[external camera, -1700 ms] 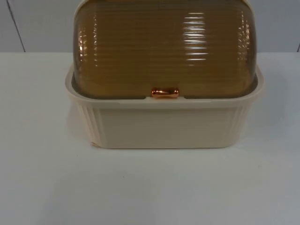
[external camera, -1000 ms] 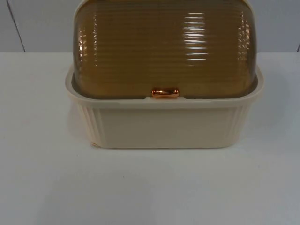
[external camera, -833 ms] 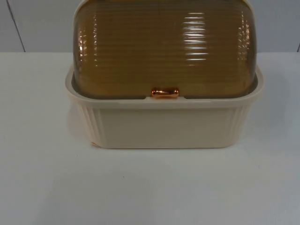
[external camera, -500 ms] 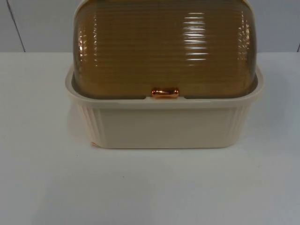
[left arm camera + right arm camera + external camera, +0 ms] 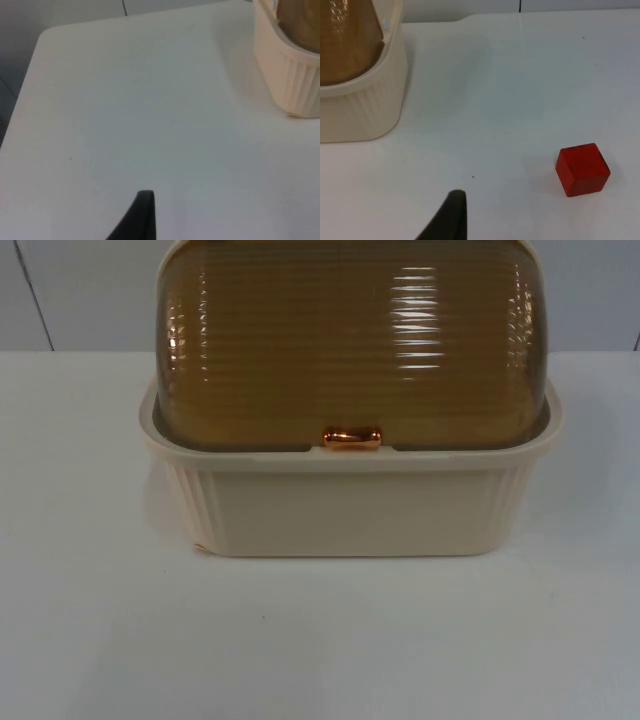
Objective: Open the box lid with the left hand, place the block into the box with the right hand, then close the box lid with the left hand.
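While the white bench (image 5: 90, 640) runs bare from the left edge of the top view, a grey partition wall (image 5: 80, 295) closes it off along the upper left, with a dark vertical seam near the frame's left border. In the left wrist view the left end effector (image 5: 142, 220) hangs above open bench surface, with one black fingertip visible; whether it is released or clenched I cannot tell. A rounded bench corner and grey floor or wall beyond it can be made out there, and the ribbed cream wall of the box (image 5: 287, 75) stands well apart from that fingertip.

At the centre of the top view the cream box (image 5: 350, 510) sits on the bench, its ribbed amber lid (image 5: 350, 340) down and closed, a small copper handle (image 5: 351, 438) at the lid's front edge just above the rim.

Further right, in the right wrist view, the right end effector (image 5: 451, 217) hangs over the bench, one fingertip visible, its state impossible to tell. The red block (image 5: 582, 169) lies on the bench, well apart from the box (image 5: 362, 107).
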Available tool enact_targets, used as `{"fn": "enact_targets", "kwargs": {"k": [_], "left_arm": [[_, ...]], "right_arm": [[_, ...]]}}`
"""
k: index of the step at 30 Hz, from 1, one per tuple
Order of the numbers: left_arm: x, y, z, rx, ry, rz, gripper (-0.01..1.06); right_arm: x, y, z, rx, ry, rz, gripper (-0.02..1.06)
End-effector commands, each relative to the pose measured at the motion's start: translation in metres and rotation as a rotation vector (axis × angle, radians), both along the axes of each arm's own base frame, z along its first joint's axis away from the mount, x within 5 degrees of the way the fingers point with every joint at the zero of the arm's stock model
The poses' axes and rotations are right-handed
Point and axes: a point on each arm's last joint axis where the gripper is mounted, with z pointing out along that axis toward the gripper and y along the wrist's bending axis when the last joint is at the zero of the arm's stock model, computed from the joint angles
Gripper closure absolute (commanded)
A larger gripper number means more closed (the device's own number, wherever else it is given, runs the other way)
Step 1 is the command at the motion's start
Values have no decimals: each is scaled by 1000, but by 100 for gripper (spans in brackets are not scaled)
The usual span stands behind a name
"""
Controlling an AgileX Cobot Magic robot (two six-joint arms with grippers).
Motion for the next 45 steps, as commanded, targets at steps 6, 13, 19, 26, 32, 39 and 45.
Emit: {"fn": "enact_targets", "kwargs": {"k": [6,13,19,26,32,39,45], "left_arm": [[0,2,1,-10,-17,22,0],[9,1,26,-6,10,20,0],[37,2,60,15,-11,28,0],[81,-1,101,-3,-90,21,0],[107,-5,124,-47,-110,4,0],[145,-7,149,-70,-156,-2,0],[169,-7,152,-41,-165,-1,0]], "right_arm": [[0,0,0,-6,-11,5,-1],[-1,0,19,18,-36,-7,-1],[15,1,53,17,-25,-5,-1],[44,1,105,15,-74,-8,-1],[65,-4,132,-66,-104,-49,-1],[99,-10,151,-135,-143,-109,-1],[115,-9,158,-110,-134,-117,-1]]}}
